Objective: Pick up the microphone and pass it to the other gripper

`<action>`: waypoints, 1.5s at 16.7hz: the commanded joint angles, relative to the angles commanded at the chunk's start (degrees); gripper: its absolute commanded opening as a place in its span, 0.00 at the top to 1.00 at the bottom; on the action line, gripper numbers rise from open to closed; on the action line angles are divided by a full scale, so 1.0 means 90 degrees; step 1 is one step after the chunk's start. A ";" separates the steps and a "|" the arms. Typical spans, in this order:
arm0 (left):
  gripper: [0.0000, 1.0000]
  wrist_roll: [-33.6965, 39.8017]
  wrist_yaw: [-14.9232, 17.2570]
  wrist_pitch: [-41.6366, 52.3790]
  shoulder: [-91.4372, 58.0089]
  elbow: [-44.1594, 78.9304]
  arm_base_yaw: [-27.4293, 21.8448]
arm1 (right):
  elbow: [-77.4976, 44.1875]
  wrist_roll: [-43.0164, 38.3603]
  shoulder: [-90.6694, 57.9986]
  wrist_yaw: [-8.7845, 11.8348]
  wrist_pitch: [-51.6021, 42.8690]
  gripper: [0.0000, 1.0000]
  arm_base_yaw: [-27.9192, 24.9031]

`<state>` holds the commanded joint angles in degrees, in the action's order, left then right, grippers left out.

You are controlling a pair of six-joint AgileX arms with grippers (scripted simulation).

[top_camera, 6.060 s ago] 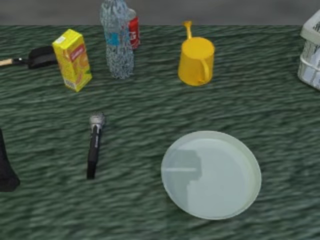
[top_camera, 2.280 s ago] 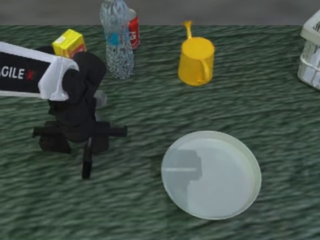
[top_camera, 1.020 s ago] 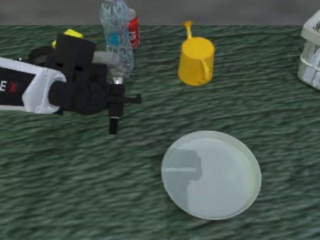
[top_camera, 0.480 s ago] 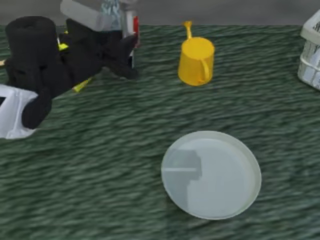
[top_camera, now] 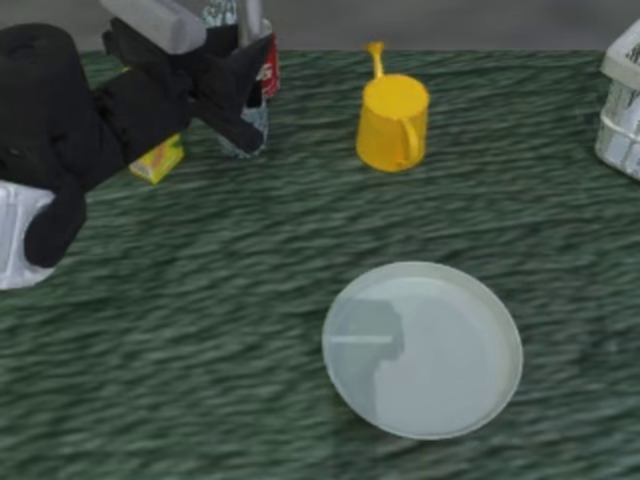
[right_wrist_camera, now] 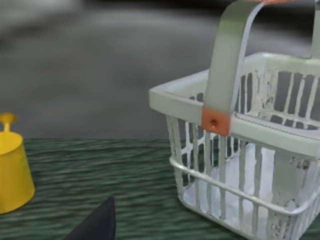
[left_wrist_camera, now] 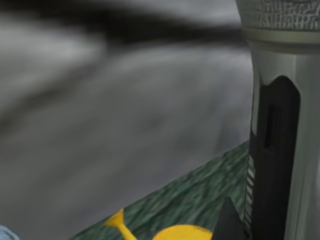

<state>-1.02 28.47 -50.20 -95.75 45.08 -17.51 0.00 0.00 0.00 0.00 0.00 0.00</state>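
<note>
The microphone (left_wrist_camera: 280, 125) fills one side of the left wrist view, standing upright with its grey mesh head on top and a black panel down its body. My left gripper (top_camera: 240, 95) is shut on it, high above the table's back left; one black fingertip (left_wrist_camera: 227, 225) lies against the handle. From above, only a grey length of the microphone (top_camera: 150, 22) shows over the black wrist. My right gripper is outside the top view. One wedge fingertip (right_wrist_camera: 100, 222) shows in its wrist view, well off to one side, with nothing held.
A yellow watering can (top_camera: 393, 122) stands at the back middle. A pale round plate (top_camera: 422, 350) lies front right. A white basket (top_camera: 625, 100) sits at the right edge. Beneath the left arm are a yellow juice carton (top_camera: 158, 160), a clear bottle (top_camera: 245, 135) and a red can (top_camera: 268, 65).
My left arm came in and shut on the microphone where it lay at the table's left. It has since lifted it off the cloth and carried it up and back.
</note>
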 joint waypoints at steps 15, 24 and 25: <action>1.00 0.0037 -0.2201 0.0551 0.0986 0.0064 -0.2084 | 0.0000 0.0000 0.0000 0.0000 0.0000 0.00 0.0000; 1.00 0.0038 -0.2201 0.0551 0.0986 0.0064 -0.2084 | 0.0000 0.0000 0.0000 0.0000 0.0000 0.00 0.0000; 1.00 0.0038 -0.2201 0.0551 0.0986 0.0064 -0.2084 | -0.0008 0.0000 -0.0009 0.0008 0.0003 0.00 -0.0003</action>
<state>-0.69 8.66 -45.24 -86.87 45.66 -36.26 -0.07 0.00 -0.08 0.07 0.03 -0.03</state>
